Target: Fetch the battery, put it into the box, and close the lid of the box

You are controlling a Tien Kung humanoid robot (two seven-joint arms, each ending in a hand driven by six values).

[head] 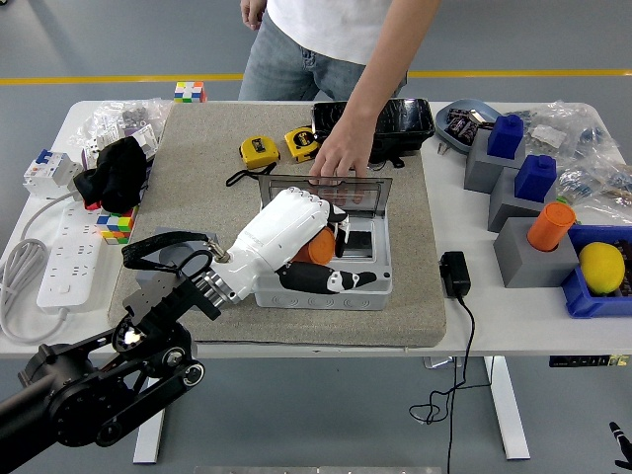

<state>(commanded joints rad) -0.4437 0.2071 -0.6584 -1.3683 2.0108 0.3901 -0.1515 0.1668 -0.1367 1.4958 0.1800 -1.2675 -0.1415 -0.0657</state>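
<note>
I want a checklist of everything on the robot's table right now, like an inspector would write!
Surface: white table with a grey mat in the middle.
Job's things: grey box on the mat, lid up; orange battery in the left hand, over the box.
Clutter: two yellow tape measures, black case, grey blocks, lemon, colour cube.
Grippers: left hand shut on the battery; right hand just in view.
Cables: power strip, black adapter with its cord hanging off the edge.
Surroundings: a person's hand holds the lid.
</note>
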